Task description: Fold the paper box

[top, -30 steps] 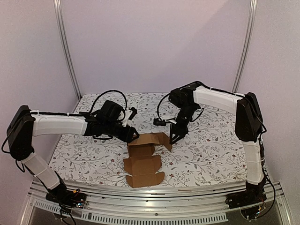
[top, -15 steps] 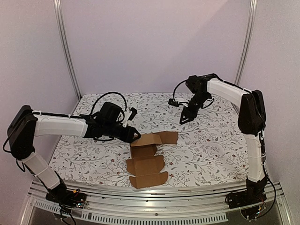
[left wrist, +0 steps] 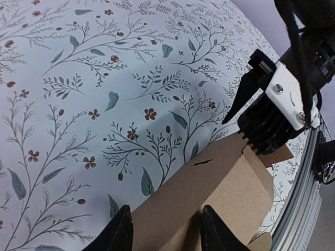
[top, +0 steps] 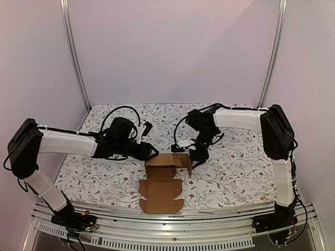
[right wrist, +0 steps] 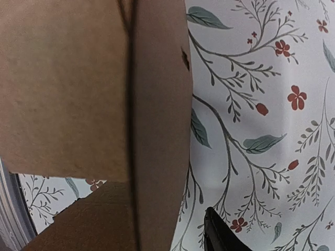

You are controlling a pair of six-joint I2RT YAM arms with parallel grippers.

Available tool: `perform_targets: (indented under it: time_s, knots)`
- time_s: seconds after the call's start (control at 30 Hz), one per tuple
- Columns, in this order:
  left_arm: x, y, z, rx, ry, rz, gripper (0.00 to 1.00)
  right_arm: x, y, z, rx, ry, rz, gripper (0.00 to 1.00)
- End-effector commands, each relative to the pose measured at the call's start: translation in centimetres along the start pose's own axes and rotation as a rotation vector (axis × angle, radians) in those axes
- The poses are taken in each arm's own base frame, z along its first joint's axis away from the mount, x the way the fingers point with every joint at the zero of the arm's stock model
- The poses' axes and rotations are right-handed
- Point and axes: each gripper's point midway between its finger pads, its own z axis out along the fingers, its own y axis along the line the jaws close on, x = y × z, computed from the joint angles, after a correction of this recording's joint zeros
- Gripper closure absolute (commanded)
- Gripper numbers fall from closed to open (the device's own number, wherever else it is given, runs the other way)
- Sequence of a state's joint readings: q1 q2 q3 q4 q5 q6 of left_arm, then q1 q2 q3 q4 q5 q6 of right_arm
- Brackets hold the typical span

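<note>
Roughly, from the left: the left gripper (top: pixel 150 152) reaches in low over the floral tablecloth (top: pixel 89 175) to the far left corner of the paper box (top: pixel 161 184). Its wrist view shows both fingertips (left wrist: pixel 122 234) set apart with brown board lying between them, so the jaws look released rather than pinched on anything.

The box sits in the near half of the table, mostly flat. Its near panels and tabs lie on the cloth, while the far panel (top: pixel 166 160) is tilted up off it.

At that panel's right end the right gripper (top: pixel 197 155) comes down from above, touching or just beside the side flap. Its own camera is about half filled with cardboard and shows only one finger (right wrist: pixel 215 234). I cannot tell whether it is pinching the flap or merely pushing it.

The step in hand looks like raising the far wall and turning in its side flap. That is an early stage, with most creases unfolded. Next, the left jaws would need to brace or close on the raised panel so it does not flop back. The right gripper would then turn the flap inward along its crease without dragging the sheet across the cloth.
</note>
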State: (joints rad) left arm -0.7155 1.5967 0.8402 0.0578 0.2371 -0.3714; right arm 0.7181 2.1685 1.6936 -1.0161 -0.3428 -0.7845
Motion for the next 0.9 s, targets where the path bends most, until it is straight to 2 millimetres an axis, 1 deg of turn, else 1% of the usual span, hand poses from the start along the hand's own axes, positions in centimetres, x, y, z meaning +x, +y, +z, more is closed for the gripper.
perform_targets:
  time_s: [0.0, 0.07, 0.23, 0.37, 0.53, 0.6, 0.73, 0.87]
  knots:
    - [5.1, 2.1, 0.3, -0.056, 0.14, -0.079, 0.57, -2.9, 0.8, -1.5, 0.027, -0.091, -0.061, 0.57]
    - [4.4, 1.7, 0.3, -0.035, 0.104, -0.078, 0.57, -3.7, 1.2, -1.7, 0.013, -0.115, -0.063, 0.56]
    - [4.3, 1.2, 0.2, -0.005, 0.08, -0.101, 0.57, -4.6, 2.3, -2.4, -0.029, -0.171, -0.065, 0.55]
    - [4.5, 1.1, 0.3, 0.014, 0.069, -0.121, 0.57, -5.2, 2.3, -2.1, -0.034, -0.208, -0.05, 0.54]
    - [4.2, 0.9, 0.6, 0.03, 0.052, -0.158, 0.58, -6.8, 2.6, -1.8, -0.022, -0.259, -0.017, 0.54]
    - [4.1, 0.7, 0.7, 0.036, 0.045, -0.165, 0.58, -7.4, 3.1, -1.9, -0.018, -0.28, -0.008, 0.54]
    - [4.1, 0.7, 0.9, 0.039, 0.041, -0.173, 0.58, -7.9, 4.4, -1.9, -0.037, -0.296, -0.009, 0.53]
    - [4.2, 0.7, 1.0, 0.041, 0.038, -0.179, 0.58, -8.1, 4.5, -2.0, -0.048, -0.304, 0.003, 0.53]
